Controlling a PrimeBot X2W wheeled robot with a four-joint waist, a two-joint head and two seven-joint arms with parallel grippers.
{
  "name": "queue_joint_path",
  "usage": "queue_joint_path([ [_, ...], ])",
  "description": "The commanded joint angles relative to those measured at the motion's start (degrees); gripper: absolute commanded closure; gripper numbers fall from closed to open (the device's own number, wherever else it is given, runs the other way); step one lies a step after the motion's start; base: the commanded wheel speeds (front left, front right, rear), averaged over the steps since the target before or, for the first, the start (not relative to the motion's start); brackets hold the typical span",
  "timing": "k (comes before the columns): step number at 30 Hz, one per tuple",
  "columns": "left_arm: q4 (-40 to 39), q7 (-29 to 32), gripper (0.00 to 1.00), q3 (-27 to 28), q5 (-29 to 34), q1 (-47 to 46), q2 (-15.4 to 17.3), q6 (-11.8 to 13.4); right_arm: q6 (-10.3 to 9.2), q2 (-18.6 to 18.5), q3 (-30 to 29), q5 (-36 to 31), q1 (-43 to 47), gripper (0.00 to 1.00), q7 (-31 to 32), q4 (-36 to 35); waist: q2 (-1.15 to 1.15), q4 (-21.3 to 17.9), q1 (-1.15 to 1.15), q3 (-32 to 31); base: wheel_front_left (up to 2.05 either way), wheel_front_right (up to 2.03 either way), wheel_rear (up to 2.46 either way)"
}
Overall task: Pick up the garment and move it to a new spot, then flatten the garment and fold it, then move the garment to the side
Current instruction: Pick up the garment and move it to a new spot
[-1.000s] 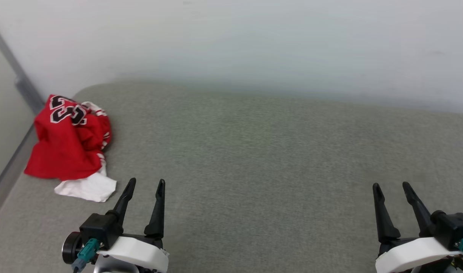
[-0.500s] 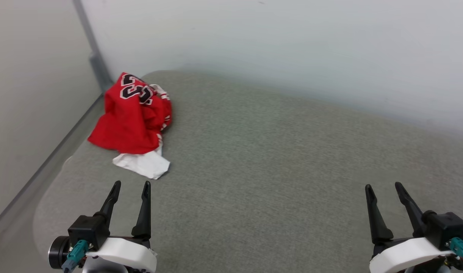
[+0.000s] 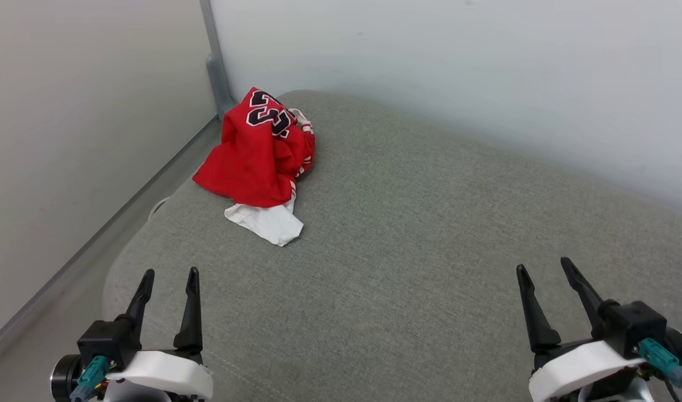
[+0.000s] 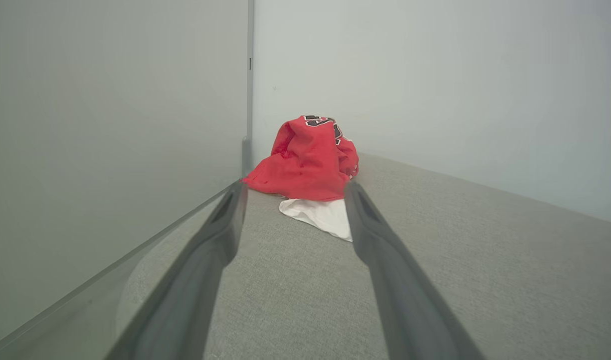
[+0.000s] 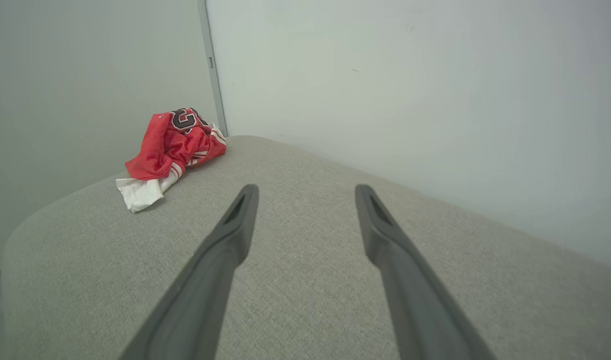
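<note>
You see the garment (image 3: pixel 257 153) crumpled (white sleeve nearest you) on the cushion (image 3: pixel 408 251), far left corner; left gripper (image 3: pixel 171 271) and right gripper (image 3: pixel 543 264) both stand spread, empty.

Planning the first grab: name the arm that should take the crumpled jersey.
Probably left: the garment lies at the cushion's far left corner, straight ahead of the open left gripper; the right gripper sits farther off.

garment (image 3: pixel 258 156) on cushion's (image 3: pixel 408 234) far left corner, beside wall (image 3: pixel 441 72)
</note>
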Motion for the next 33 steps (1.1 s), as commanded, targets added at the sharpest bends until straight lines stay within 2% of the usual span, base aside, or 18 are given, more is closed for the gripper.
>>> queue_joint_path([
  [1,-0.3,-0.1,0.0,0.2,-0.1,0.4,-0.1,0.0,-0.04,0.0,0.1,-0.3,-0.9,0.0,0.1,-0.2,0.0,0.2,0.0,0.3,0.0,0.0,0.0],
  [12,0.3,-0.1,0.0,1.2,-0.9,-3.6,0.0,0.0,-0.04,0.0,-0.8,-2.4,-3.3,0.0,1.0,-2.4,0.0,0.4,0.0,2.9,0.0,0.0,0.0],
  [19,4.1,-0.1,0.0,0.9,-3.9,-13.9,1.1,0.0,-0.05,-1.8,-1.5,-4.5,-6.8,0.0,4.1,-8.1,0.0,-2.8,0.0,10.7,0.0,0.0,0.0],
  [27,9.6,0.4,0.0,-0.4,-9.3,-29.5,5.6,0.0,-0.04,-3.3,-1.6,-5.9,-11.7,0.0,7.5,-14.9,0.0,-6.8,0.0,22.5,0.0,0.0,0.0],
  [33,15.4,7.5,0.0,-0.6,-15.6,-40.6,11.2,0.0,-0.04,-4.3,-0.8,-6.0,-15.3,0.0,8.7,-18.2,0.0,-9.2,0.0,29.7,0.0,0.0,0.0],
])
